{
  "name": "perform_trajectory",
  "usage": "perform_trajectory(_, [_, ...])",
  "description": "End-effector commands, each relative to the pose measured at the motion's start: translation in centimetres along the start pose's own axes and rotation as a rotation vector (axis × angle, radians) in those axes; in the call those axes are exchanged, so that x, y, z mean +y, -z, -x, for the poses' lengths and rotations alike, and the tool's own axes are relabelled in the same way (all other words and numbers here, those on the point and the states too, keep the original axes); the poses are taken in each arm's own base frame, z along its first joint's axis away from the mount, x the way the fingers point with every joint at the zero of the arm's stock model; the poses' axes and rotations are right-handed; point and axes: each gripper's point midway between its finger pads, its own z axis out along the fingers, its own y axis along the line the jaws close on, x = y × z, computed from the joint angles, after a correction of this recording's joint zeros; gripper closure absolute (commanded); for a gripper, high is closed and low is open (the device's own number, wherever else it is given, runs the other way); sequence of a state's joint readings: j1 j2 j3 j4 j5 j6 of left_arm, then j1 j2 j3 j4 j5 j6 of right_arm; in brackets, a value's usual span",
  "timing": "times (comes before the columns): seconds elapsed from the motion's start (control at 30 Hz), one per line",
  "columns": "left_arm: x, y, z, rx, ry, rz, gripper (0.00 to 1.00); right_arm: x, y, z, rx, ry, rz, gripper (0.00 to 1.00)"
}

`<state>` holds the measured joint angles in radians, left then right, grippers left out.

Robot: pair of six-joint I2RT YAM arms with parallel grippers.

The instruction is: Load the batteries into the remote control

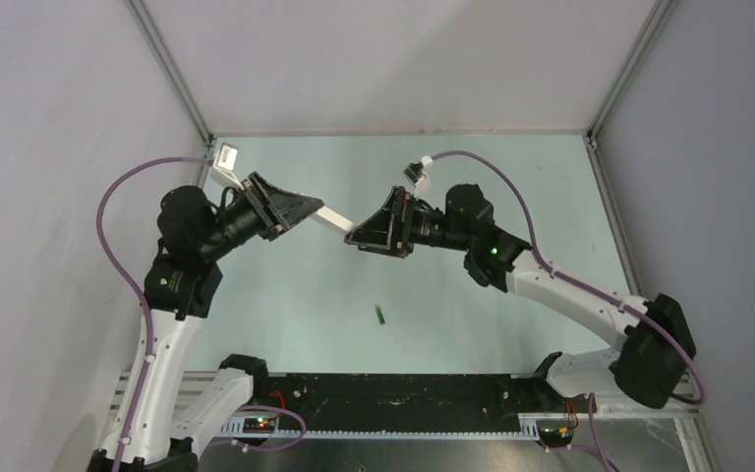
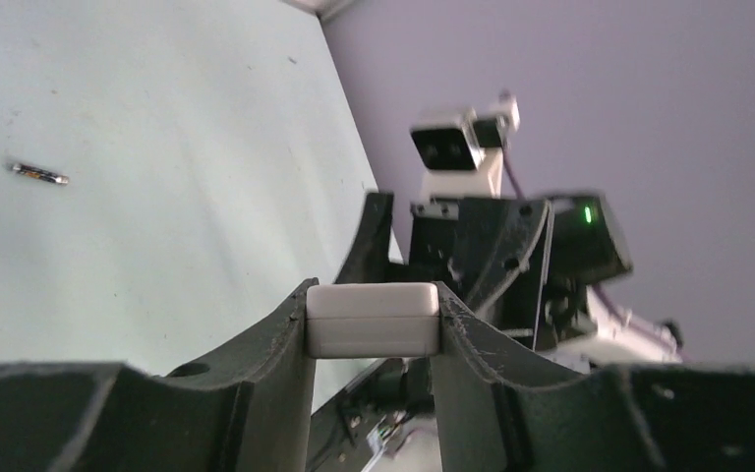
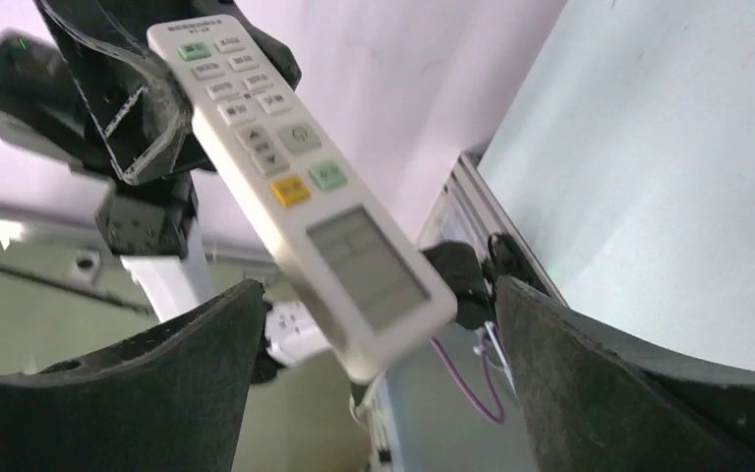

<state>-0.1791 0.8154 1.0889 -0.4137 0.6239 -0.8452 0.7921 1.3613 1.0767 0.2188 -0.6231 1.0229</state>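
Observation:
My left gripper (image 1: pixel 307 207) is shut on the remote control (image 1: pixel 332 218), a slim white bar held above the table and pointing right. In the left wrist view its end (image 2: pixel 373 320) is clamped between my fingers. My right gripper (image 1: pixel 359 236) is open at the remote's free end. In the right wrist view the remote's button face and grey display (image 3: pixel 300 192) reach between my open fingers (image 3: pixel 206 344) without touching them. A green battery (image 1: pixel 379 315) lies on the table in front. The blackish battery shows on the table in the left wrist view.
The pale green table (image 1: pixel 285 305) is boxed in by grey walls with metal corner posts (image 1: pixel 172 74). A black rail (image 1: pixel 403 393) runs along the near edge between the arm bases. Purple cables (image 1: pixel 118 187) loop off both arms.

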Motion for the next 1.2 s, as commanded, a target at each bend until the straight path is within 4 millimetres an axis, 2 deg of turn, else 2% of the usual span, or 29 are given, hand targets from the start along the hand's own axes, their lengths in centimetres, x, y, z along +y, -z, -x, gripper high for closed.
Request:
perform_trajectory(0.0, [-1.2, 0.7, 3.3, -0.181, 0.106, 0.031, 1.0, 3.4, 1.5, 5.3, -0.42, -0.144, 0.022, 0.08])
perform_trajectory(0.17, [-1.2, 0.8, 3.5, -0.215, 0.233, 0.017, 1.0, 4.3, 1.3, 6.1, -0.511, -0.227, 0.049, 0.06])
perform_trajectory(0.2, [-1.2, 0.9, 3.3, -0.216, 0.242, 0.014, 1.0, 5.0, 1.3, 6.4, -0.526, -0.225, 0.08, 0.06])
perform_trajectory(0.33, [-2.0, 1.4, 3.4, -0.218, 0.262, -0.013, 1.0, 5.1, 1.5, 7.3, -0.563, -0.24, 0.087, 0.05])
perform_trajectory(0.5, [-2.5, 1.1, 2.9, -0.188, 0.346, -0.037, 1.0, 4.4, 2.3, 8.9, -0.676, -0.167, 0.026, 0.08])
perform_trajectory(0.63, [-1.6, 1.6, 3.2, -0.265, 0.403, -0.032, 1.0, 4.3, 1.2, 8.5, -0.738, -0.072, -0.047, 0.11])
perform_trajectory(0.73, [-0.7, 1.9, 3.9, -0.336, 0.429, -0.016, 1.0, 5.2, 0.6, 8.6, -0.842, 0.108, -0.087, 0.11])
perform_trajectory(0.77, [-0.8, 2.2, 4.0, -0.352, 0.427, -0.02, 1.0, 6.2, 0.6, 8.7, -0.883, 0.118, -0.075, 0.11])
perform_trajectory(0.8, [-0.5, 2.3, 4.2, -0.374, 0.432, -0.015, 1.0, 5.8, 0.1, 8.5, -0.886, 0.149, -0.099, 0.11])
perform_trajectory(0.83, [-0.5, 2.5, 4.3, -0.386, 0.431, -0.017, 1.0, 6.3, -0.1, 8.5, -0.905, 0.148, -0.097, 0.11])
perform_trajectory(1.0, [-0.4, 3.3, 4.9, -0.451, 0.457, -0.039, 1.0, 5.6, -1.7, 8.1, -0.964, 0.119, -0.116, 0.12])
perform_trajectory(1.1, [-0.4, 3.5, 4.6, -0.457, 0.48, -0.056, 1.0, 6.5, -2.0, 8.4, -1.011, 0.088, -0.038, 0.15])
perform_trajectory(1.17, [-0.8, 3.7, 4.6, -0.455, 0.484, -0.072, 1.0, 6.4, -2.3, 8.7, -1.033, 0.075, -0.015, 0.16])
